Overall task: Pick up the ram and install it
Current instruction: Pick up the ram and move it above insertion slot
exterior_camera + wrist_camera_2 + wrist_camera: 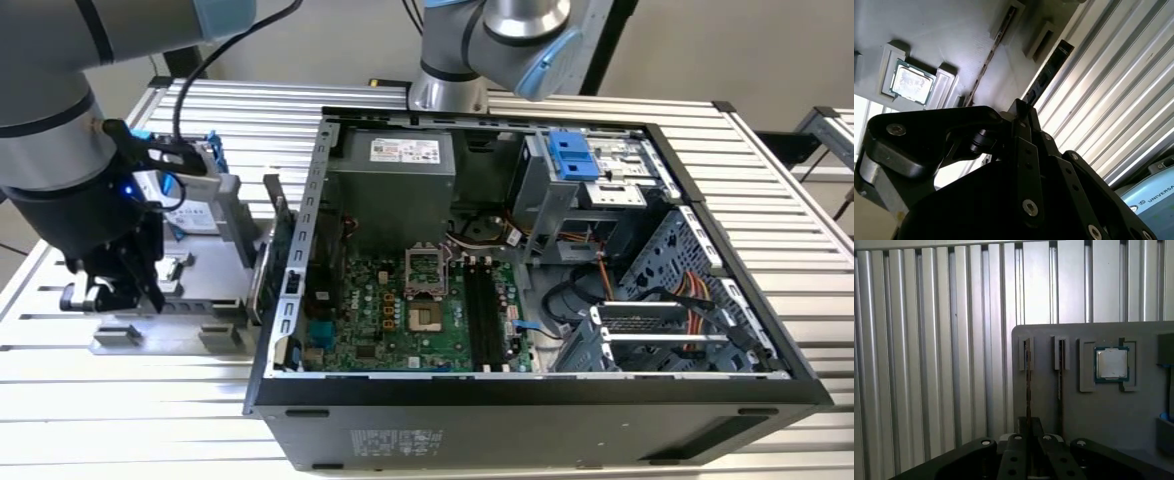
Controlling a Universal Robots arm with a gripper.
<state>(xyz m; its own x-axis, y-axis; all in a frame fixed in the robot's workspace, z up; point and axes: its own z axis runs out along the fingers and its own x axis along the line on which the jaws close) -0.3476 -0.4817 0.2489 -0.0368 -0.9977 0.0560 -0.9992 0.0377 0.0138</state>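
Observation:
The ram [1027, 390] shows edge-on as a thin dark stick lifted clear of its slot in the grey fixture plate [1104, 415]. In the second wrist view the ram [1048, 72] runs out from between the fingers. My gripper [1027, 426] is shut on its near end. In the exterior view the gripper [134, 300] hangs low over the fixture plate [147, 335], at the left of the open computer case [534, 400]. The dark memory slots [487, 320] lie on the green motherboard [387, 320] inside the case.
A second thin stick [1060, 380] stands in the neighbouring slot. A square processor chip [1111, 363] sits in a recess of the plate. Upright parts [220, 200] stand between the fixture and the case wall. Another arm's base [494, 40] rises behind the case. A ribbed metal table [120, 420] lies all around.

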